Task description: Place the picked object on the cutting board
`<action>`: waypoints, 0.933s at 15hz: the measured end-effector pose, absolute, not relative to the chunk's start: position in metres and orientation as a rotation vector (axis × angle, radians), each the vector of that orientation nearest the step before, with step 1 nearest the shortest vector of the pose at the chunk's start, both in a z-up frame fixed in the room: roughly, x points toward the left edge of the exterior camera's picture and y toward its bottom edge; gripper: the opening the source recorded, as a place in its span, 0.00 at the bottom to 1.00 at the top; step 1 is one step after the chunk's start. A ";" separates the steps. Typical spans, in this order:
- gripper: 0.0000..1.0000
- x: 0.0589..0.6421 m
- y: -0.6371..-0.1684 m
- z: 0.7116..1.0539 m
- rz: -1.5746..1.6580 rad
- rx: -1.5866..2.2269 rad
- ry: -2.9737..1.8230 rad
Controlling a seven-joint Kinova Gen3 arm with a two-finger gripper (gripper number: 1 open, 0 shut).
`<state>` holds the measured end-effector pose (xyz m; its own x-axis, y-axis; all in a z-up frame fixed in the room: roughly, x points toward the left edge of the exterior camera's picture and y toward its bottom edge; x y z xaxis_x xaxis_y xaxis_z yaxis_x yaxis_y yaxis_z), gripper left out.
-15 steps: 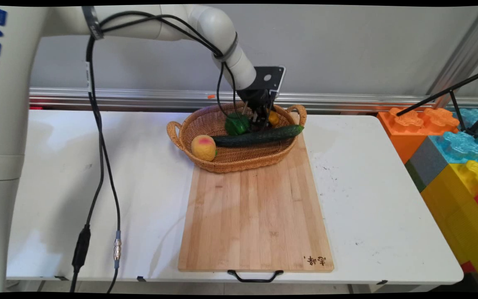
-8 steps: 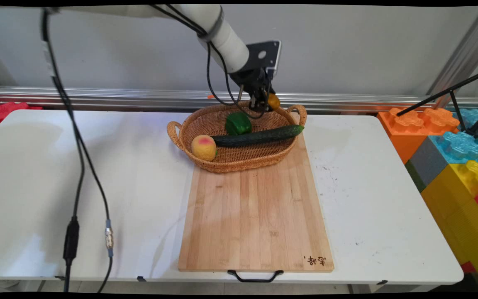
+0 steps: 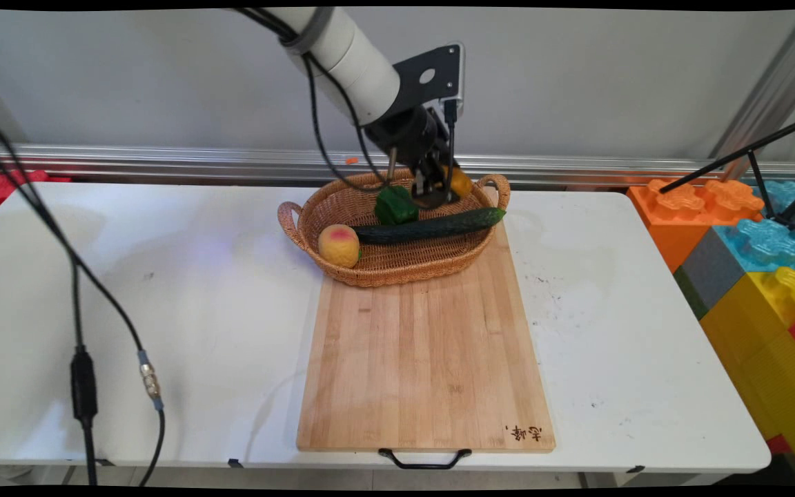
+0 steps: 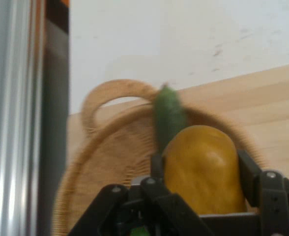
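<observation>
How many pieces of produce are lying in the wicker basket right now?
3 in the basket: peach at its left end, cucumber across the middle, green pepper behind. A fourth, the yellow fruit, is clamped in the gripper above. Others may be hidden.

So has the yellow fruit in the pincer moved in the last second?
Yes. The yellow fruit has risen out of the basket, now level with its far rim, gripped by the pincer.
</observation>
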<state>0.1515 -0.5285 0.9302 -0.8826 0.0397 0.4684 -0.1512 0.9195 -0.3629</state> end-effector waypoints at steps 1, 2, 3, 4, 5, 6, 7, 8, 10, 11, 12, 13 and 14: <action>0.00 0.150 -0.513 0.932 0.523 0.097 -2.597; 0.00 0.147 -0.500 0.932 0.507 0.109 -2.594; 0.00 0.144 -0.483 0.932 0.489 0.119 -2.591; 0.00 0.141 -0.470 0.930 0.474 0.125 -2.589; 0.00 0.137 -0.461 0.927 0.467 0.127 -2.585; 0.00 0.134 -0.452 0.924 0.461 0.129 -2.582; 0.00 0.130 -0.443 0.919 0.453 0.127 -2.578; 0.00 0.125 -0.436 0.914 0.448 0.120 -2.573; 0.00 0.116 -0.427 0.901 0.446 0.106 -2.567; 0.00 0.111 -0.426 0.893 0.453 0.100 -2.564; 0.00 0.107 -0.426 0.883 0.461 0.096 -2.563; 0.00 0.105 -0.427 0.875 0.469 0.095 -2.565; 0.00 0.102 -0.429 0.865 0.478 0.095 -2.568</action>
